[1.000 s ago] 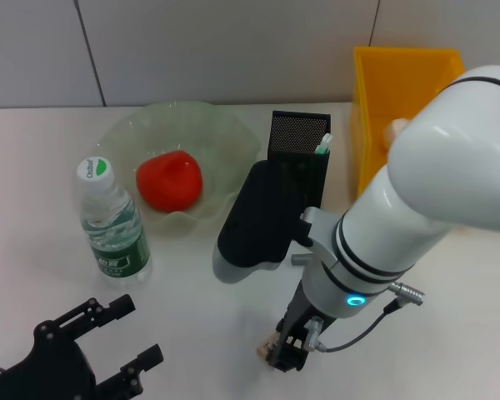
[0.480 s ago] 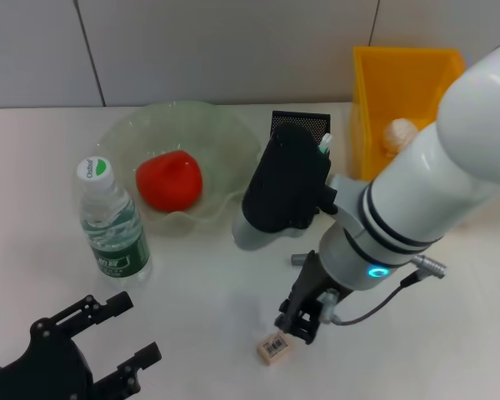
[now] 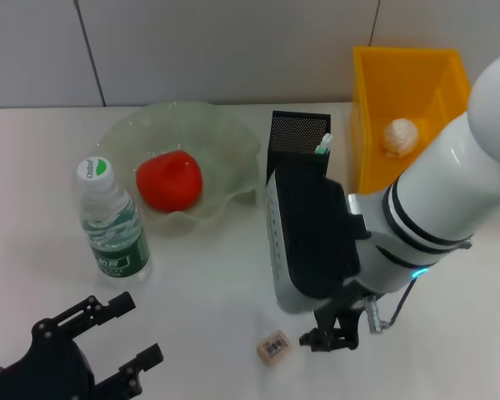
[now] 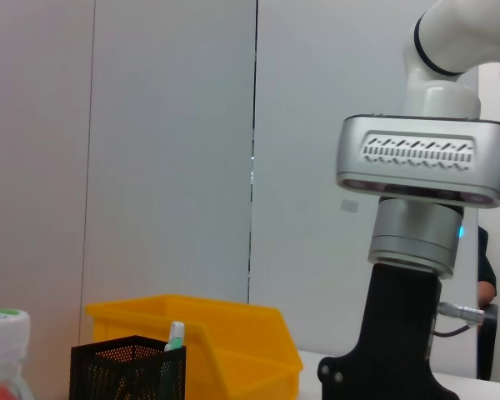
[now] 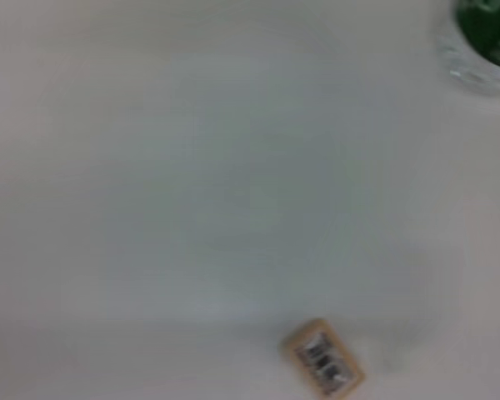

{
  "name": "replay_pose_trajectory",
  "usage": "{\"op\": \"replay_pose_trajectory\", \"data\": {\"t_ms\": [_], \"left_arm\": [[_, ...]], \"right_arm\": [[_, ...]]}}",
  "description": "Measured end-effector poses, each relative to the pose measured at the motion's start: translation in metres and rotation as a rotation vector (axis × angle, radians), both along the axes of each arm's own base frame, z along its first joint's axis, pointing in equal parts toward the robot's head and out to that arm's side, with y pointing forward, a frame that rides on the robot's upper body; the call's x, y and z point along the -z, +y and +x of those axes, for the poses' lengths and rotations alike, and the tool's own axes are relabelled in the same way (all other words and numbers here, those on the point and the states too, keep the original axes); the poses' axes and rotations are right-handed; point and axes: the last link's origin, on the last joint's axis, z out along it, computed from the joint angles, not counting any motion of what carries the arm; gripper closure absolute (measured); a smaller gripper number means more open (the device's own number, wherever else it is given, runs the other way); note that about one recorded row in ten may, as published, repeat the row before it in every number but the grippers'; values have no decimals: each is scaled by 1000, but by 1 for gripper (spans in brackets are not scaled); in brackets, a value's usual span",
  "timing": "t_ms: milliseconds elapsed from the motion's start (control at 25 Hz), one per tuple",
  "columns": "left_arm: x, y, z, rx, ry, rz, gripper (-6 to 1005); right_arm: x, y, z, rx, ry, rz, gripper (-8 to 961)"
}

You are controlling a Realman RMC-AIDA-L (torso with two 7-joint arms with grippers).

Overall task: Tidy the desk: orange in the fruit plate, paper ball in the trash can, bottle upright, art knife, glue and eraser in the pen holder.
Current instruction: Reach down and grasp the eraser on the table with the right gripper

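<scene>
1. The eraser [image 3: 273,347] lies flat on the bench [image 3: 200,275], near the front edge and well apart from the pen holder [image 3: 298,143]. Nothing holds it; the right wrist view shows it alone on the bare surface [image 5: 323,358].
2. The right end effector [image 3: 333,336] hangs just beside the eraser, on the side toward the robot's right and not touching it. Its fingers are visible below the arm's bulky wrist, but whether they are apart or together cannot be told.
3. The pen holder, a black mesh box, stands upright at the back of the bench with a green-capped item [image 3: 323,145] sticking out of it, likely the glue or the art knife; I cannot tell which, nor whether both are inside.
4. The orange [image 3: 169,180] sits in the fruit plate [image 3: 233,137], so that part looks done.
5. The paper ball [image 3: 398,136] rests inside the yellow trash can [image 3: 400,67], also done by the look of it.
6. The bottle [image 3: 110,218] stands upright on the bench, just in front of the fruit plate.
7. The left end effector [image 3: 121,337] is parked above the bench at the near left corner, fingers spread and empty.
8. Judgement: the task looks nearly finished; the eraser seems the last thing visibly left to grasp and carry to the pen holder.
</scene>
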Motion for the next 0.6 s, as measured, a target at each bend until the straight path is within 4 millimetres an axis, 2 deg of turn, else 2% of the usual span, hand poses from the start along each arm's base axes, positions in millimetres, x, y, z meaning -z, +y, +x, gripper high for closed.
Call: {"op": "replay_pose_trajectory", "data": {"t_ms": [240,600], "left_arm": [[0,-1,2,6,-11,1,331],[-1,-1,3,11,-21,1,331]], "right_arm": [[2,-8,-5,-124,0,-109,577],[4,-5,-10,-194,-4,-131,554]]}}
